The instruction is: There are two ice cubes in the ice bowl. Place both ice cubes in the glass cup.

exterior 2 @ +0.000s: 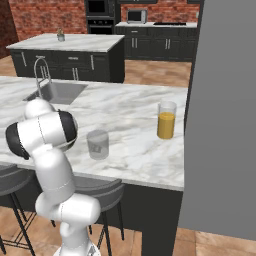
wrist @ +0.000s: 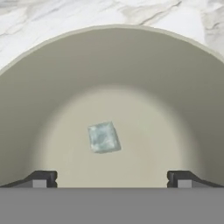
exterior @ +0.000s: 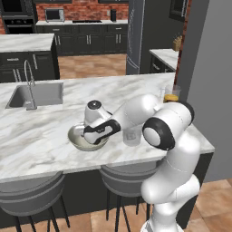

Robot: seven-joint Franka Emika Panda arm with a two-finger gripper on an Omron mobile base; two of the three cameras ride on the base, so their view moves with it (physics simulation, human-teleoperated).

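The ice bowl [exterior: 76,138] sits near the front edge of the marble counter, and its grey-beige inside wall [wrist: 113,65] shows close up in the hand view. One small pale bluish ice cube [wrist: 103,137] lies on the bowl's floor. My gripper [wrist: 111,179] hangs open just above it, with the cube ahead of the gap between the wide-apart fingertips [wrist: 41,179] and touching neither. Seen from the left base, the gripper [exterior: 94,136] reaches down into the bowl. The glass cup [exterior: 132,136] [exterior 2: 98,144] stands right of the bowl; I cannot tell what it holds.
A glass of orange liquid [exterior 2: 166,120] [exterior: 171,96] stands further right near the grey wall. A sink [exterior: 37,95] with a tap is set into the counter at the far left. Grey stools [exterior: 31,195] stand under the counter's front edge.
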